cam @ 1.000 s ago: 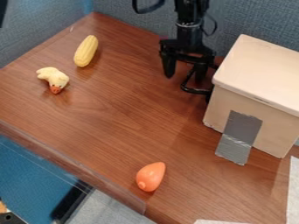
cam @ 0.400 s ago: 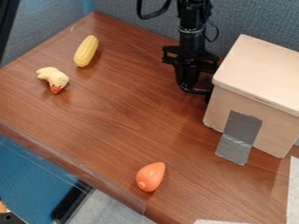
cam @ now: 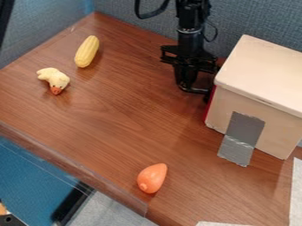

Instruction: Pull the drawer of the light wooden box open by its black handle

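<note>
Just above center, the black gripper is pinching a black handle beside the pale box at right. Pulling seems to be underway; the next move likely calls for steady leftward drawing.

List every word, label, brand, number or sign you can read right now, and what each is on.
None that can be read: no legible text on the box, its gray tape, the end effector, the toy corn, the toy duck or the orange toy.
Pale specks on the dark object at lower left: too small to tell if they are text.
</note>
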`<state>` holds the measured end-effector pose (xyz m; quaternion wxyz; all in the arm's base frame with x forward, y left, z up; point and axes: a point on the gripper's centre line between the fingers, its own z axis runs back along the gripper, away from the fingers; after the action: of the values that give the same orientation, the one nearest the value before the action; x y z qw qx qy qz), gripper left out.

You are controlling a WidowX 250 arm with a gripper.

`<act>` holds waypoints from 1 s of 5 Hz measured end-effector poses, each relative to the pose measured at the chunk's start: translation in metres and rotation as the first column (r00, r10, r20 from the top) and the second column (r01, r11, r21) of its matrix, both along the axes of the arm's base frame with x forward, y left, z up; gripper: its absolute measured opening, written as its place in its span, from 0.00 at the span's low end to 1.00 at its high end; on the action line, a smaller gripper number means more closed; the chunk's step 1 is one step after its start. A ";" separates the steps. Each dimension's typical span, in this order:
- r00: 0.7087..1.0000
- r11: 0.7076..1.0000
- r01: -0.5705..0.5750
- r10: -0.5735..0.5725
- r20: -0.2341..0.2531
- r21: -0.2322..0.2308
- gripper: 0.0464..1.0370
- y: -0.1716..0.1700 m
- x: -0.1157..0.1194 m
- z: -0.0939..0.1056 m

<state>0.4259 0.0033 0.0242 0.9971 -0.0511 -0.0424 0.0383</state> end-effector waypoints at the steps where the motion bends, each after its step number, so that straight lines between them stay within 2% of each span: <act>1: 1.000 0.999 -0.021 0.021 0.004 0.033 0.08 0.025 -0.006 0.007; 2: 0.999 0.998 -0.040 0.040 -0.012 0.040 0.08 0.036 -0.015 0.007; 3: 0.999 0.997 -0.044 0.044 -0.012 0.058 0.08 0.046 -0.018 0.009; 5: 0.998 0.996 -0.064 0.065 -0.017 0.066 0.08 0.061 -0.020 0.009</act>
<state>0.4055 0.0639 0.0328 0.9968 -0.0165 -0.0358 0.0695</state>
